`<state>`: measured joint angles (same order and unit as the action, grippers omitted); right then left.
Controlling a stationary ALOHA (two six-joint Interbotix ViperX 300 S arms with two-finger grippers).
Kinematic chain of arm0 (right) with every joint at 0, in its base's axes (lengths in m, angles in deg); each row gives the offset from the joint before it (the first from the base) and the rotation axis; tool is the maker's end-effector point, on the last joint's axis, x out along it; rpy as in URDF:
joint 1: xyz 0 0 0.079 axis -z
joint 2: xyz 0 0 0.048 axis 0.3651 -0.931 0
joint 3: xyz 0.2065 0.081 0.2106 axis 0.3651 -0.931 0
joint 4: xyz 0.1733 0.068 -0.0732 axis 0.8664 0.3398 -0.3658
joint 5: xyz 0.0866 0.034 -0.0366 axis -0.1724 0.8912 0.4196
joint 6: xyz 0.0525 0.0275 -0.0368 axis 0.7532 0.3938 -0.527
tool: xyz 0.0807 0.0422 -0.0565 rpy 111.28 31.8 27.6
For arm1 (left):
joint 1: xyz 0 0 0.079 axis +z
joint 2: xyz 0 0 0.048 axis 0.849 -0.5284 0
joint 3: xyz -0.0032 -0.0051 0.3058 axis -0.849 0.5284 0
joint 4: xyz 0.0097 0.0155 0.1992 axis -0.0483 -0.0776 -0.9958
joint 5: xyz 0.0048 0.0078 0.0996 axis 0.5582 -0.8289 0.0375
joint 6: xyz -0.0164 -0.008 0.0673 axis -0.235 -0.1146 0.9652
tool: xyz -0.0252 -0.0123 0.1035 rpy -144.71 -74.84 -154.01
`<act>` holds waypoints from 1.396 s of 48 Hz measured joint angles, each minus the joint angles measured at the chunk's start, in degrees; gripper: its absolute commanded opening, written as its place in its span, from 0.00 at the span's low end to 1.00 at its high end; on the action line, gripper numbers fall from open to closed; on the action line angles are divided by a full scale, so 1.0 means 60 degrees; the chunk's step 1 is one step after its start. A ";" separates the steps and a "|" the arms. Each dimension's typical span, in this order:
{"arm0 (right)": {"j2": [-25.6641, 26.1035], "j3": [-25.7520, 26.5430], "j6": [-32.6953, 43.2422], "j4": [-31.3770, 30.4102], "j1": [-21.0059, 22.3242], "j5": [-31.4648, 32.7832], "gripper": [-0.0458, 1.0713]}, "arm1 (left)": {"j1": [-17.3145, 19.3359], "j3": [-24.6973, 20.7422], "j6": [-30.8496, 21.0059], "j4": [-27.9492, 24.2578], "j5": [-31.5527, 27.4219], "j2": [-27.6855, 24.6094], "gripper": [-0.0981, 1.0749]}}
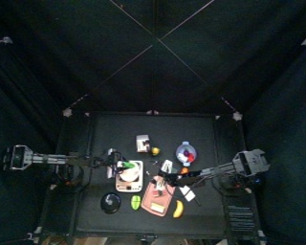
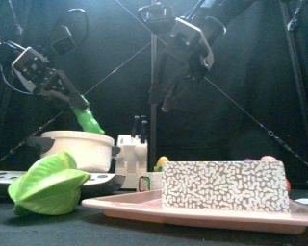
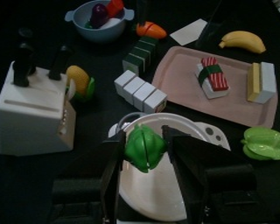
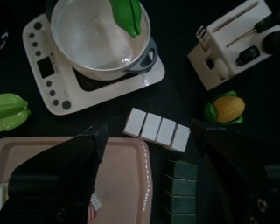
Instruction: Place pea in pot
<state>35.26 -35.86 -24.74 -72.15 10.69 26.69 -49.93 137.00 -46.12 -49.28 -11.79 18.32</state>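
My left gripper [image 3: 149,145] is shut on a green pea pod [image 3: 140,153] and holds it over the rim of the white pot [image 3: 166,179]. In the front view the pea [image 2: 88,119] hangs slanted from the left gripper [image 2: 66,96], its lower end at the pot's [image 2: 80,149] mouth. The right wrist view shows the pea [image 4: 130,13] lying across the pot's [image 4: 95,39] edge. The pot stands on a white cooktop [image 4: 55,83]. My right gripper [image 4: 149,171] is open and empty above the pink tray [image 4: 60,175], to the right of the pot [image 1: 130,175].
A white knife block [image 3: 31,109], a corn cob [image 3: 80,80], white cubes [image 3: 140,90] and a green star fruit lie around the pot. The pink tray [image 3: 184,66] holds toy food. A blue bowl [image 3: 99,19] and a banana [image 3: 241,39] lie beyond.
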 measured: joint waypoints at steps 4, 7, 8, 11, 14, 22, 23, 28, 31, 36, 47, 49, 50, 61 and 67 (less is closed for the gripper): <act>0.0322 -0.0176 -0.0015 0.0073 0.0015 0.0015 0.97 | -0.0044 0.0190 -0.0015 0.0103 -0.0088 0.0176 0.68; 0.0571 -0.0498 0.0000 0.0132 0.0044 -0.0029 0.97 | -0.0103 0.0337 0.0000 0.0190 -0.0103 0.0176 0.68; 0.0615 -0.0586 0.0000 0.0132 0.0059 -0.0059 0.97 | -0.0103 0.0366 0.0000 0.0205 -0.0103 0.0161 0.68; 0.0732 -0.0850 0.0015 0.0176 0.0117 -0.0220 0.97 | -0.0146 0.0366 -0.0015 0.0234 -0.0103 0.0117 0.68; 0.0791 -0.1084 0.0015 0.0264 0.0161 -0.0498 0.97 | -0.0190 0.0366 -0.0015 0.0249 -0.0073 0.0088 0.68; 0.0791 -0.1538 0.0000 0.0688 0.0483 -0.1392 0.97 | -0.0454 0.0293 0.0000 0.0249 0.0161 -0.0103 0.68; 0.0791 -0.1641 0.0015 0.0791 0.0571 -0.1553 0.97 | -0.0469 0.0293 -0.0015 0.0234 0.0161 -0.0117 0.68; 0.0850 -0.1860 0.0015 0.0952 0.0806 -0.1890 0.97 | -0.0571 0.0278 -0.0044 0.0264 0.0337 -0.0454 0.68; 0.0908 -0.2021 0.0015 0.1025 0.0908 -0.2153 0.97 | -0.0586 0.0234 -0.0015 0.0278 0.0454 -0.0732 0.68; 0.0923 -0.2183 0.0015 0.1157 0.0996 -0.2490 0.97 | -0.0586 0.0132 -0.0029 0.0337 0.0630 -0.1128 0.68; 0.0923 -0.2358 0.0015 0.1333 0.1084 -0.2695 0.97 | -0.0601 -0.0029 -0.0029 0.0352 0.0688 -0.1655 0.70; 0.0923 -0.2373 0.0000 0.1333 0.1099 -0.2695 0.97 | -0.0601 -0.0044 -0.0029 0.0366 0.0688 -0.1655 0.70; 0.0923 -0.2373 0.0015 0.1333 0.1084 -0.2710 0.97 | -0.0601 -0.0044 -0.0029 0.0381 0.0688 -0.1641 0.71; 0.0923 -0.2432 0.0000 0.1333 0.1143 -0.2725 0.97 | -0.0601 -0.0044 -0.0015 0.0454 0.0703 -0.1641 0.81; 0.0923 -0.2461 0.0015 0.1348 0.1157 -0.2739 0.97 | -0.0601 -0.0059 -0.0029 0.0454 0.0703 -0.1641 0.86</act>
<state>40.80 -50.63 -24.66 -64.06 17.63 10.25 -53.53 136.65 -46.30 -46.56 -7.57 8.47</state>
